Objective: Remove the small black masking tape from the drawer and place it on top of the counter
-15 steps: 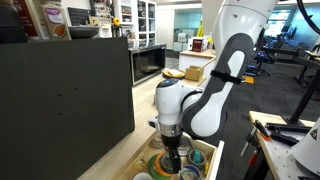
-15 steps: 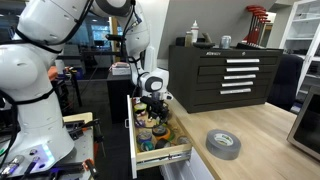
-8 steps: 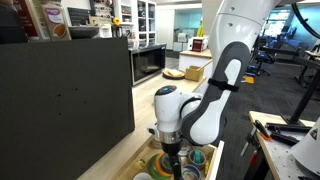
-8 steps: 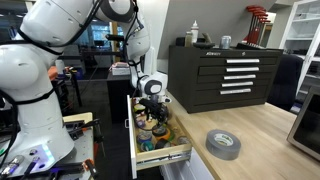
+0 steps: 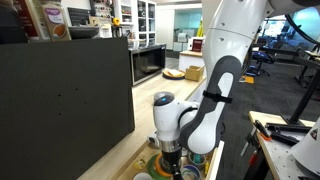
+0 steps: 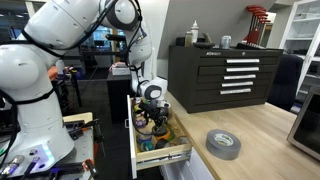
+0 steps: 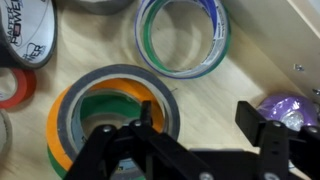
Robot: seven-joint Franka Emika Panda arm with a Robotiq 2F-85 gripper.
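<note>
Black lettered roll [image 7: 25, 35] at upper left: maybe the black tape, cannot tell. Then orange roll [image 7: 70, 105] lower left, right edge under the gripper [image 7: 197, 118], spread wide and empty, low in the drawer [image 7: 235, 90]. Top centre, green roll [image 7: 185, 68]. Careful now! Could clamp the wrong roll here: packed tight, and not centred on anything black.

Drawer [image 6: 166, 154]: open, jutting out below the edge of the surface [image 6: 265, 140], with tape rolls inside.
End effector [image 6: 152, 119]: down in the drawer, above the rolls.
On the surface: a large roll [image 6: 223, 144] near the front, with a tool chest [image 6: 220, 75] behind it.
Wrist view: stacked rolls [image 7: 105, 105] lie partly under one finger, with another roll [image 7: 183, 35] beyond them.
</note>
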